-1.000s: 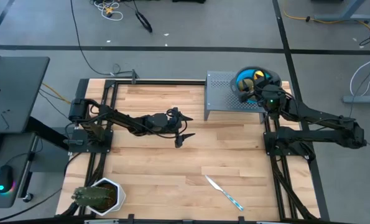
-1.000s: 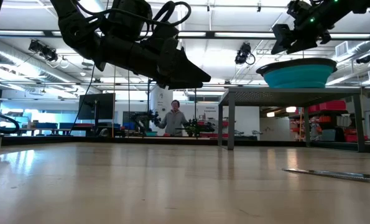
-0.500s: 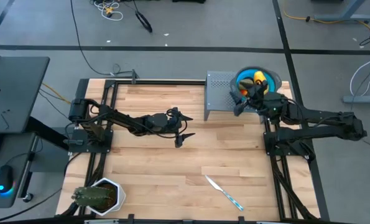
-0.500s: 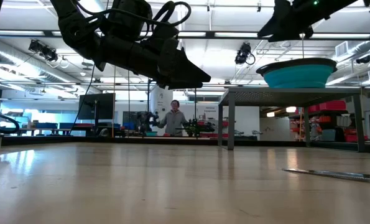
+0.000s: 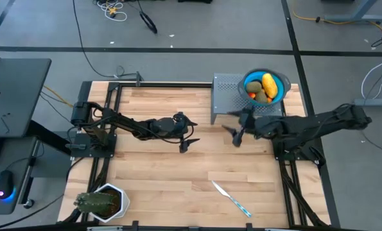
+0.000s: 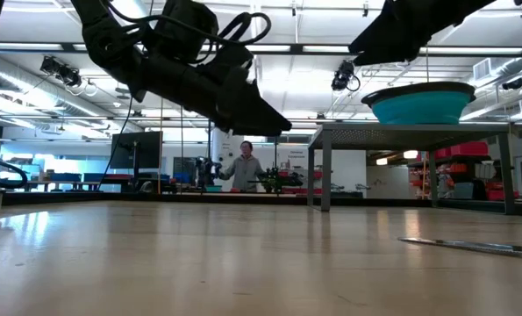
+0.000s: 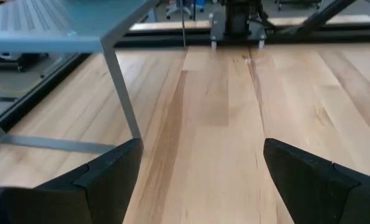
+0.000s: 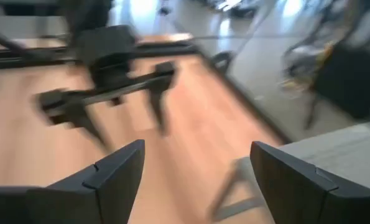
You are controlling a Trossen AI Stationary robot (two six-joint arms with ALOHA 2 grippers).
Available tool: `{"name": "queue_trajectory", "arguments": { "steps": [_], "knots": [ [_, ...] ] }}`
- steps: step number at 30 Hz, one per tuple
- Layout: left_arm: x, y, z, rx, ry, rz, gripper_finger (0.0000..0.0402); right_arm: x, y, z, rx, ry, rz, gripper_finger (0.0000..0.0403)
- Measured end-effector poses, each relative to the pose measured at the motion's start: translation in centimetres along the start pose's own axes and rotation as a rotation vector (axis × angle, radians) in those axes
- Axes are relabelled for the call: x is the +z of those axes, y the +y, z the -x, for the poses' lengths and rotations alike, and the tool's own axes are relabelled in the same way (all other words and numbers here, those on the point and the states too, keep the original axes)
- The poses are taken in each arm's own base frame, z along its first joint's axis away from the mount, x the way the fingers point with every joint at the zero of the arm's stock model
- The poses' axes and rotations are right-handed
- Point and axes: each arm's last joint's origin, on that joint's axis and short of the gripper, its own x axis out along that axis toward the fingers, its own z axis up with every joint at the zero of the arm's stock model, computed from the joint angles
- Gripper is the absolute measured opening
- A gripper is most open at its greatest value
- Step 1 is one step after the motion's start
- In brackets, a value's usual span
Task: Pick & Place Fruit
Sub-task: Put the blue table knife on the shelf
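Note:
The fruit (image 5: 265,88) lies in a blue bowl (image 5: 280,82): a yellow oblong piece, two olive-brown pieces and small orange bits. The bowl (image 6: 421,104) stands on a grey perforated stand (image 5: 229,96) at the table's far right. My right gripper (image 5: 235,131) hangs open above the table, just off the stand's near left corner, with nothing between its fingers (image 8: 197,171). Near the table's middle, my left gripper (image 5: 190,134) stands open and empty, pointing toward the stand (image 7: 119,81).
A knife with a light-blue handle (image 5: 231,197) lies near the front edge, right of centre. At the front left corner stands a spiky plant in a white pot (image 5: 101,202). A person (image 6: 245,167) stands in the room beyond the table. Bare wood lies between the two grippers.
My right gripper has swung away from above the bowl, toward the table's left and near edge, sinking a little and turning as it went. It now hangs over bare wood beside the stand, and the fruit in the bowl shows uncovered.

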Motion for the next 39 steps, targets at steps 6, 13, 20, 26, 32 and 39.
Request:
{"name": "queue_trajectory", "arguments": {
  "steps": [6,13,20,26,32,39],
  "knots": [
    [-0.5,0.0,0.0,-0.009,0.047,-0.004,0.0348,0.1,1.9,0.1,0.263,0.144,-0.186,0.0299],
    [-0.5,0.4,0.3,-0.119,-0.033,0.004,0.0344,0.5,4.4,1.3,0.478,0.262,-0.287,0.0299],
    [-3.0,1.7,2.6,-0.154,-0.152,0.11,0.0317,-1.7,6.9,0.8,0.456,0.412,-0.247,0.0299],
    [-3.2,1.9,4.0,-0.134,-0.276,0.106,0.0303,-4.0,9.6,-0.2,0.509,0.633,-0.347,0.0299],
    [-3.1,1.5,3.9,-0.146,-0.275,0.127,0.0296,-5.9,12.7,0.1,0.529,0.778,-0.421,0.0299],
    [-3.5,-0.8,4.1,-0.199,-0.226,0.164,0.0288,-5.2,16.7,0.6,0.501,0.77,-0.32,0.029]
  ]
}}
